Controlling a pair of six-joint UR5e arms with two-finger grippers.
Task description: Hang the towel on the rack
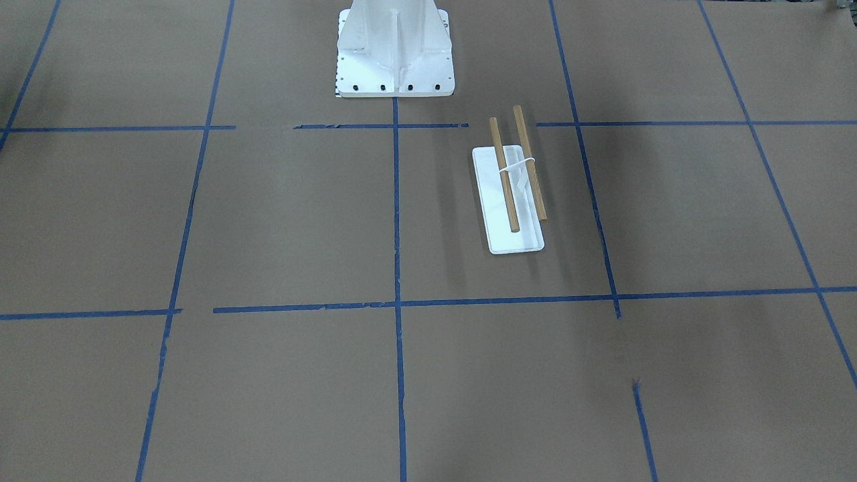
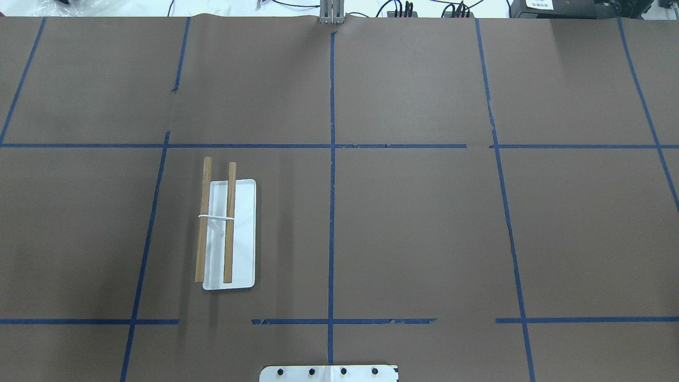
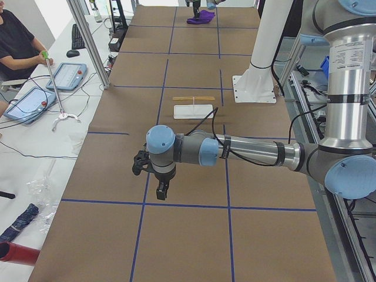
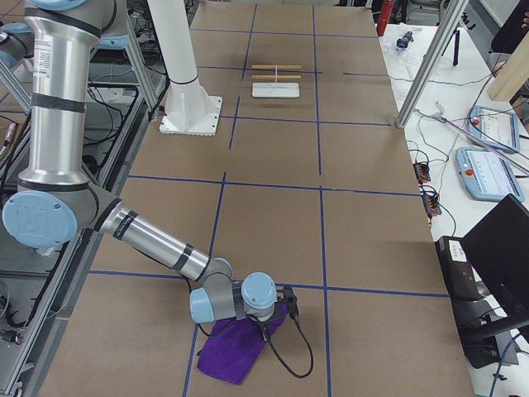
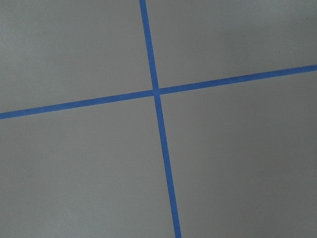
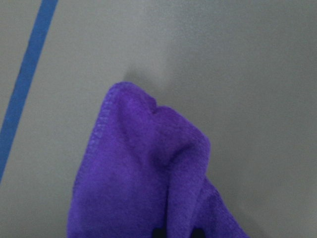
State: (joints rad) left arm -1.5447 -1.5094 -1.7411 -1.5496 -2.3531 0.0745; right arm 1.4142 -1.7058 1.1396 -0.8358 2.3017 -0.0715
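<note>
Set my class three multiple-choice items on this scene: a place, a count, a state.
1. Where does the rack stand? A the table's robot-left half; B its robot-right half; C its far edge.
2. How many wooden rods has it? A one; B two; C three.
3. How is the towel? A draped over the rods; B folded beneath the rack; C rumpled on the table.
Key: A, overhead shows it left of centre; B, two parallel rods; C, it lies apart from the rack.
</note>
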